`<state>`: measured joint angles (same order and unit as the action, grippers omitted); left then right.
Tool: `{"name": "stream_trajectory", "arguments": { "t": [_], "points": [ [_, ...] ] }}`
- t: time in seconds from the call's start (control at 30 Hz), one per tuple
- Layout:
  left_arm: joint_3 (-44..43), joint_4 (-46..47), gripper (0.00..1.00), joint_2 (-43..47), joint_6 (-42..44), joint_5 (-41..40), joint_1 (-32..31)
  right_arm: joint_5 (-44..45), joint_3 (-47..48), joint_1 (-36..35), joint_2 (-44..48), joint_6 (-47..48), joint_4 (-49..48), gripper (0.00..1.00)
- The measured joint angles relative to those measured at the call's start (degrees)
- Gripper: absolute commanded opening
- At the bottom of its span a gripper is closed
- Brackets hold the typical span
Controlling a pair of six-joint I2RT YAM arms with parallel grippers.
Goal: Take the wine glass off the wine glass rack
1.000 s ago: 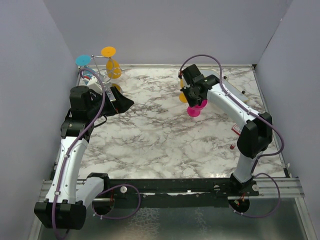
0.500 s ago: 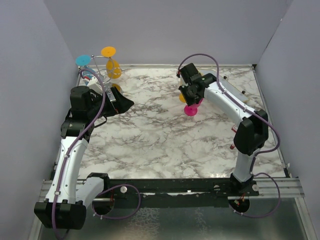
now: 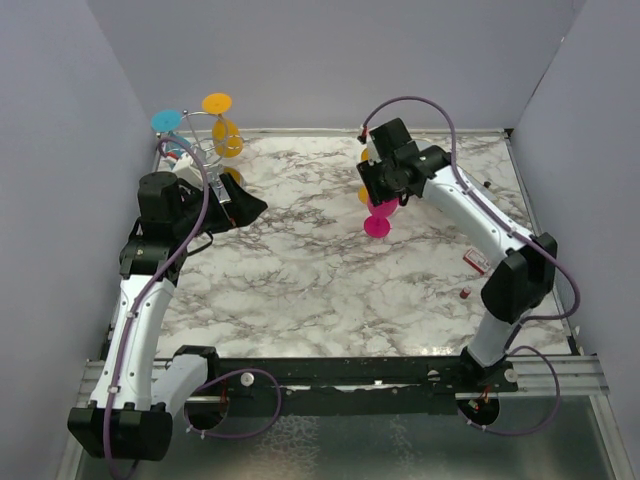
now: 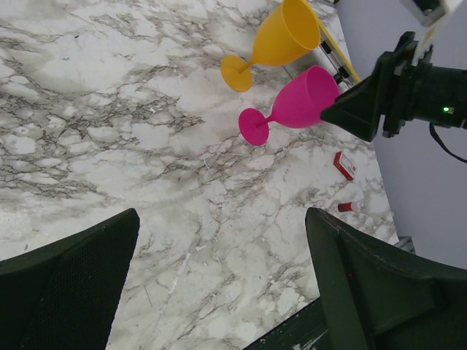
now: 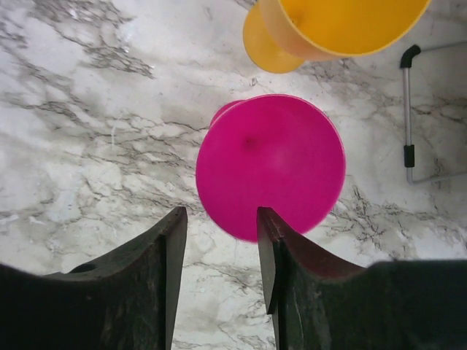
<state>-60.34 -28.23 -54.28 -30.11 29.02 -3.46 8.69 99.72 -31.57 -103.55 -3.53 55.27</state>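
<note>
1. The counter [image 3: 320, 290] is white marble-patterned with grey veins.
2. A pink wine glass [image 3: 377, 222] stands upright right of centre, with an orange wine glass [image 4: 273, 44] just beside it on the far side.
3. The wine glass rack [image 3: 197, 117] stands in the far left corner.
4. A small red box [image 3: 477, 260] and a smaller red object [image 3: 465, 293] lie near the right edge.

The wine glass rack [image 3: 197, 150] stands in the far left corner of the table [image 3: 300, 290], with hanging glasses [image 3: 228, 138] on it. Right of centre, the front wine glass [image 3: 377, 222] stands just before the rear wine glass [image 4: 281, 40]. A small box [image 3: 477, 260] lies nearer, to their right.
</note>
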Motion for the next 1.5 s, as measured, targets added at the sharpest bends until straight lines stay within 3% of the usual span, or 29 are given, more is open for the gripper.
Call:
{"name": "stream_trajectory", "arguments": {
  "t": [0.27, 0.47, 0.63, 1.13, 1.5],
  "points": [
    [0.0, -0.04, 0.99, 0.39, -1.66, 0.0, -0.04, -7.85, -11.37, 0.02, 16.48, 0.81, -10.6, 0.53],
    [0.0, -0.11, 0.99, 0.33, -2.93, 0.0, -0.04, -20.24, -33.81, 0.0, 37.44, 0.2, -26.43, 0.64],
    [-0.61, -0.94, 0.99, -1.2, -2.32, -1.62, -0.04, -27.78, -49.27, -0.04, 53.35, -1.79, -37.59, 0.65],
    [-29.57, -11.19, 0.99, -13.99, 9.51, -23.1, -0.04, -29.24, -53.9, -0.04, 57.77, -3.21, -47.65, 0.68],
    [-30.29, -12.48, 0.99, -19.54, 9.4, -25.42, -0.04, -29.79, -54.01, -0.04, 55.63, -3.72, -47.91, 0.68]
  ]
}}
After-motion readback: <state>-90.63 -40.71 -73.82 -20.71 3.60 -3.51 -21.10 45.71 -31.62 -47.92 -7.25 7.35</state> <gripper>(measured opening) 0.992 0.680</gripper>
